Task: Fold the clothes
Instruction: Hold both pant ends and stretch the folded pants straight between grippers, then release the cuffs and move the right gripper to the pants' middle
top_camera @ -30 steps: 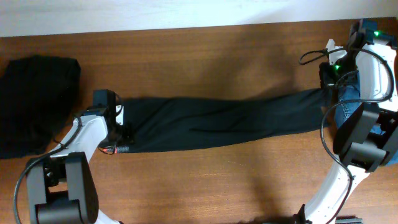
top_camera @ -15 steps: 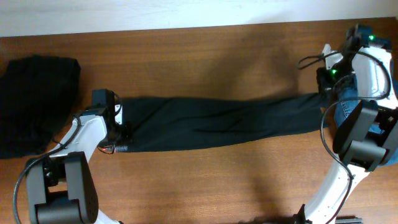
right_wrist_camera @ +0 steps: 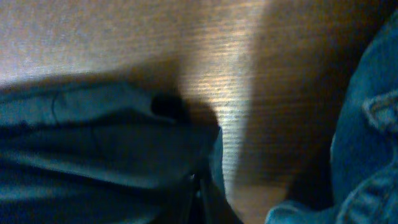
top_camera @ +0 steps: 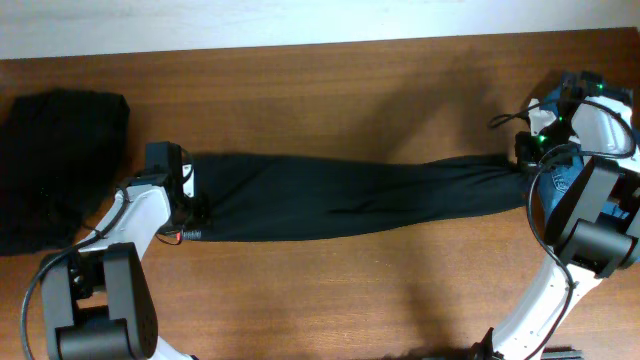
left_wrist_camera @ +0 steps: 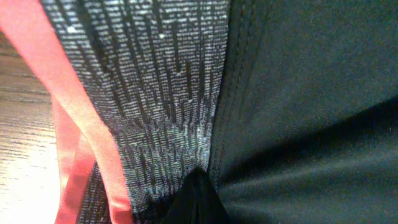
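The clothes [top_camera: 350,195], long black trousers, lie stretched in a band across the wooden table. My left gripper [top_camera: 190,205] is at their waist end. The left wrist view shows the grey waistband [left_wrist_camera: 161,93] with its red stripe [left_wrist_camera: 68,106], and the left gripper [left_wrist_camera: 199,202] pinched shut on that fabric. My right gripper [top_camera: 527,160] is at the leg end. In the dim right wrist view the dark hem [right_wrist_camera: 93,143] lies over the right gripper [right_wrist_camera: 200,202]. Its jaws stand close together, and a grip cannot be made out.
A heap of black cloth [top_camera: 55,170] lies at the table's left edge. A blue denim garment [top_camera: 560,185] lies under the right arm at the right edge, and the same denim [right_wrist_camera: 367,124] shows in the right wrist view. The table's far edge meets a white wall.
The right gripper has moved down and a little nearer, and the trousers lie much as before. The left gripper has stayed put.
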Controlling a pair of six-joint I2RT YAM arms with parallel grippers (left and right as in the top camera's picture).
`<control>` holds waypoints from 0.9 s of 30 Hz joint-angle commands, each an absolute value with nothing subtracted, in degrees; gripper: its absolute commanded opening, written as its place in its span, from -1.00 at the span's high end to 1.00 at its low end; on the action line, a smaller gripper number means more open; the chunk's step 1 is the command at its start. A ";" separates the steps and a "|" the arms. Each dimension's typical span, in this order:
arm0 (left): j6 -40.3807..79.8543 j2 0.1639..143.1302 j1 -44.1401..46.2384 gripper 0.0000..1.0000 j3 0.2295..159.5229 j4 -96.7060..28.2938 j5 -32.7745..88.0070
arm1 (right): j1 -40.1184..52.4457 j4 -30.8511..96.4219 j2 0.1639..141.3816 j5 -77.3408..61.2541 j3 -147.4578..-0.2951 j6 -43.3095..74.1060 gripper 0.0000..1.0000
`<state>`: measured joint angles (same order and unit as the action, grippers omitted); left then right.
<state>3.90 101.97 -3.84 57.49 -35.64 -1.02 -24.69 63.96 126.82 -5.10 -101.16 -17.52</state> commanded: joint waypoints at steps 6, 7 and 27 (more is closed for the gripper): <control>2.96 105.75 -4.69 0.99 57.19 -34.50 -3.92 | -24.84 62.28 127.37 -3.95 -101.10 -17.43 -0.32; 2.96 105.75 -4.69 0.99 57.34 -34.48 -3.90 | -24.82 62.33 127.35 -4.40 -101.60 -17.06 -0.35; 3.01 101.49 -4.38 1.00 77.17 -47.62 0.01 | -8.95 85.30 122.98 -14.83 -122.91 -15.53 0.14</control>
